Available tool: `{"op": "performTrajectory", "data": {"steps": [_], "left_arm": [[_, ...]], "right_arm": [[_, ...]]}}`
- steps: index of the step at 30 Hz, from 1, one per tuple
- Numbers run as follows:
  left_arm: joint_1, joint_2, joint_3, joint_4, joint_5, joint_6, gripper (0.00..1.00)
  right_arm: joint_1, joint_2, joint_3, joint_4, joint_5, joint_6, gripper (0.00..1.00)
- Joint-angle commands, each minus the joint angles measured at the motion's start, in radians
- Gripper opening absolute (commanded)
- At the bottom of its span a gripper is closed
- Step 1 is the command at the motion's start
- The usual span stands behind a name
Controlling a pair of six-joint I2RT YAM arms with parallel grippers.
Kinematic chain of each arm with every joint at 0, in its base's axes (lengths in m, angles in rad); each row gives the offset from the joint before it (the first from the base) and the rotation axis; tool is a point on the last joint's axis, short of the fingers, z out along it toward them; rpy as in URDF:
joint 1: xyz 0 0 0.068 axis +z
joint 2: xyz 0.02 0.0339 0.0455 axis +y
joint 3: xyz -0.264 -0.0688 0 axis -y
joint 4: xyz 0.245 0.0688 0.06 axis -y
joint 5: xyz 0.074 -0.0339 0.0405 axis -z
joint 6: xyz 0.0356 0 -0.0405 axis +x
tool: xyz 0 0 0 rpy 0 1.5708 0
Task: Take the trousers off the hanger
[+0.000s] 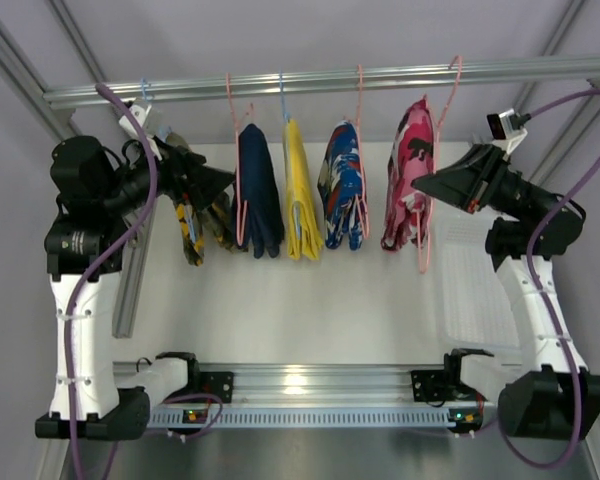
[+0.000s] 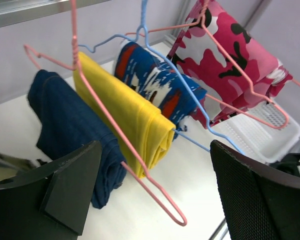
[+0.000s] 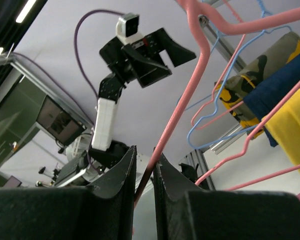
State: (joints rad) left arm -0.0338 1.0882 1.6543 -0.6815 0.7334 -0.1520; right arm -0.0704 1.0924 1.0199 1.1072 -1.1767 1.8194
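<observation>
Red-pink trousers [image 1: 408, 175] hang beside right claw [image 1: 422, 181] pinching their hanger [image 3: 178, 107].

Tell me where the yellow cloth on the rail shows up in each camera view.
Top external: yellow cloth, middle of the rail.
Left wrist: centre of frame.
Right wrist: right edge, past the pink hanger.
Shared landmark: the navy cloth hanging right beside it.
</observation>
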Motion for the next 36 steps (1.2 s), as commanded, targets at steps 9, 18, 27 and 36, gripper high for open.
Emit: {"op": "performTrajectory", "data": {"steps": [9,18,27,36], "left_arm": [[-0.110,0.137,-0.039,0.478,0.397,-0.495,0.93],[-0.532,0.292,-0.002,0.666,0.281,-0.592,0.91],[-0.692,0.495,0.120,0.850,0.208,-0.655,0.89],[-0.778,0.639,0.197,0.921,0.113,-0.741,0.84]], "right_arm": [[-0.006,-0.281,-0.061,-0.264,0.019,-0.389,0.00],[-0.006,-0.379,-0.044,-0.602,0.011,-0.630,0.00],[-0.006,-0.457,-0.018,-0.892,0.049,-0.822,0.00],[-0.006,-0.485,-0.001,-0.978,0.065,-0.896,0.00]]}}
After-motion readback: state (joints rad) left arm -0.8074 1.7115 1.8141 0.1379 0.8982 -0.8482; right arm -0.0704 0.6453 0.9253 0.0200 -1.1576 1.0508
